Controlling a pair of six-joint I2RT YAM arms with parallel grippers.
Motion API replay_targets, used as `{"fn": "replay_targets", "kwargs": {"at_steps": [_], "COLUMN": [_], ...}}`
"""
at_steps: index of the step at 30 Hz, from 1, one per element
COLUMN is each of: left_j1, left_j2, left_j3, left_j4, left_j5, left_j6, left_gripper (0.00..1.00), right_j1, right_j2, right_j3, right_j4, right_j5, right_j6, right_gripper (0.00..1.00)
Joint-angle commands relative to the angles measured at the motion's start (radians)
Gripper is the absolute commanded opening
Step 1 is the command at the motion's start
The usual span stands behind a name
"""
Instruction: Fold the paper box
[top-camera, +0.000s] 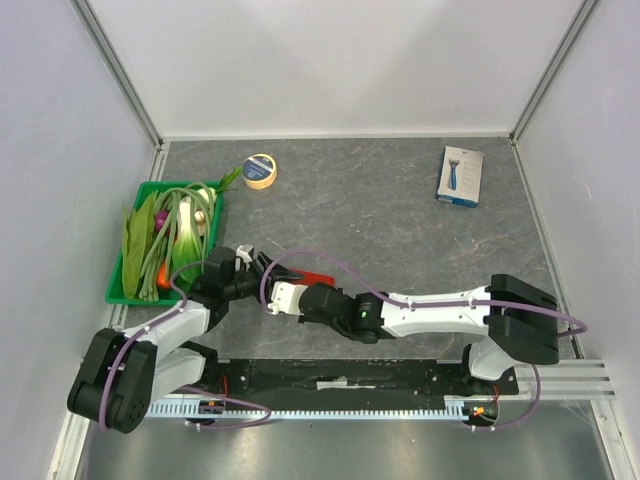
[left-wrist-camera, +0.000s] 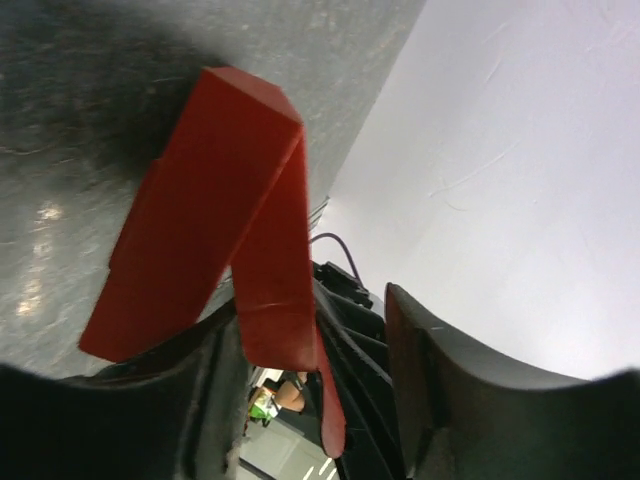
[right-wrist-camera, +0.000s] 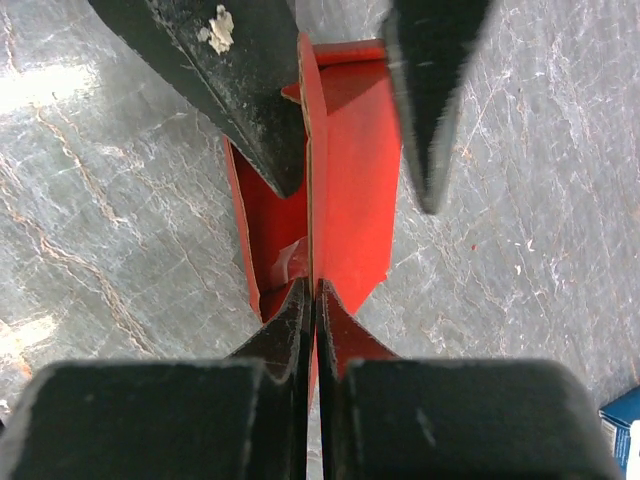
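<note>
Paper box: part-folded, panels in a V, held up off the table left of centre. Right gripper is clamped on one panel edge, arm stretched low to the left. Left gripper has its fingers spread, straddling the upright panel, forearm angled in from the left.

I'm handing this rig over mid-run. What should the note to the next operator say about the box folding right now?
Left gripper: open, its fingers on either side of the box's upright panel.
Right gripper: shut on the edge of that same panel.
Paper box: held above the table at the two grippers, close to the arms' bases.
Done: one panel is creased and stands up.
Left: the other panels and tabs. It is not yet a closed box.
</note>
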Motion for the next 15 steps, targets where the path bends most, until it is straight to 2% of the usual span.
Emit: {"fn": "replay_targets", "kwargs": {"at_steps": [1, 2, 5, 9, 10, 12, 15], "left_j1": [0.004, 0.004, 0.004, 0.005, 0.005, 0.005, 0.005], "left_j2": [0.014, 0.016, 0.013, 0.002, 0.0, -0.003, -0.009], "left_j3": [-0.019, -0.019, -0.028, -0.065, -0.08, -0.088, -0.103], "left_j4": [0.116, 0.103, 0.047, 0.022, 0.024, 0.013, 0.025], "left_j5": [0.004, 0.007, 0.001, -0.018, -0.029, -0.036, -0.032], "left_j6": [0.007, 0.017, 0.064, 0.113, 0.119, 0.133, 0.103], "left_gripper": [0.53, 0.45, 0.36, 0.36, 0.37, 0.36, 0.35], "right_j1": [0.024, 0.023, 0.024, 0.022, 0.022, 0.022, 0.059], "right_j2": [0.016, 0.013, 0.022, 0.049, 0.056, 0.071, 0.071], "right_j3": [0.017, 0.011, 0.009, 0.011, 0.009, 0.002, -0.027], "right_j4": [0.041, 0.047, 0.054, 0.069, 0.08, 0.092, 0.157], "right_j5": [-0.069, -0.072, -0.098, -0.147, -0.156, -0.159, -0.066], "right_j6": [0.026, 0.026, 0.026, 0.034, 0.034, 0.036, 0.034], "right_gripper": [0.06, 0.11, 0.23, 0.35, 0.43, 0.49, 0.63]}}
